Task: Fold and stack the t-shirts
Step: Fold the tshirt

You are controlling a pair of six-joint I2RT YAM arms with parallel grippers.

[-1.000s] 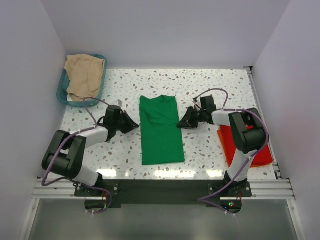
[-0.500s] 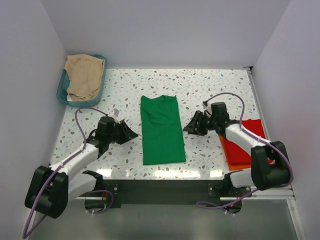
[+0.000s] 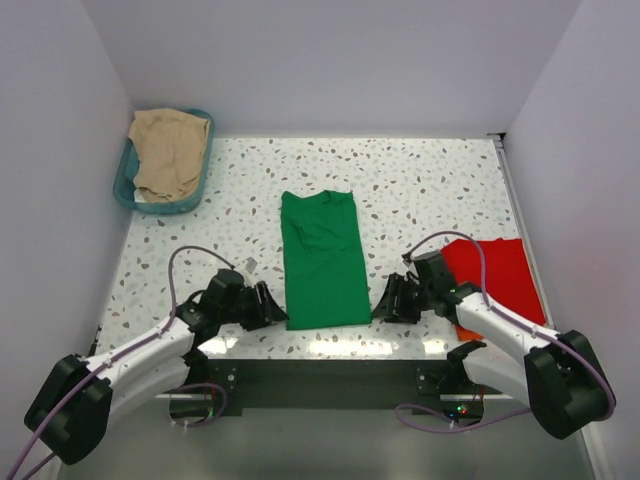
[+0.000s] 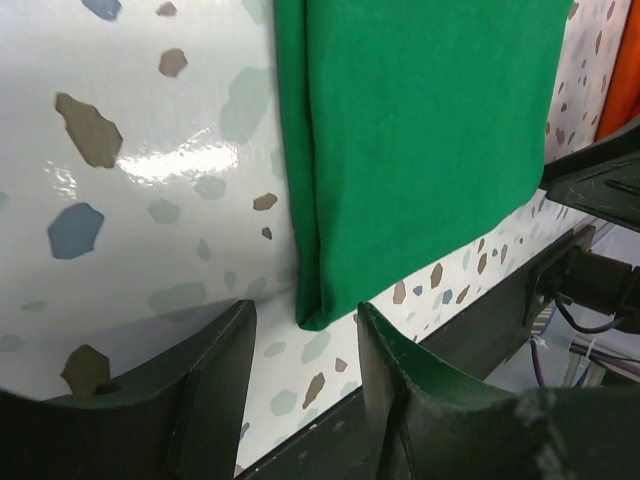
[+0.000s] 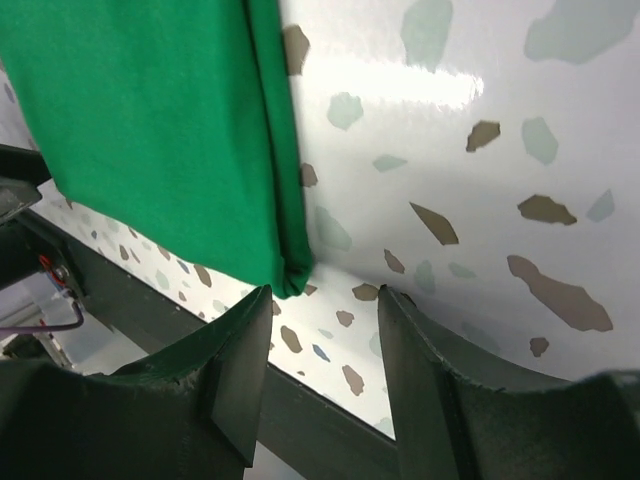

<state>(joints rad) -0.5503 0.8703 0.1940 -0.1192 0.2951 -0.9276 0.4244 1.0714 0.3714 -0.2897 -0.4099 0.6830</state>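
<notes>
Speckled table [image 3: 430,180], white walls [image 3: 330,60], green t-shirt [image 3: 322,262] folded into flat strip, left gripper [image 3: 274,309] and right gripper [image 3: 381,304] spread, empty.

Your left arm [image 3: 150,345] and right arm [image 3: 500,335] wear white shells with black joints, each trailed by a lilac cable [image 3: 195,249]. Your left end effector [image 3: 275,308] and right end effector [image 3: 382,303] are black, with tapered black fingers [image 4: 215,400].

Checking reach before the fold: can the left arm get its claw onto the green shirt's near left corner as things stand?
Probably yes. The left claw is open and right beside that corner of the green shirt; in the wrist view the corner lies at the gap between its fingers, nothing blocking.
</notes>
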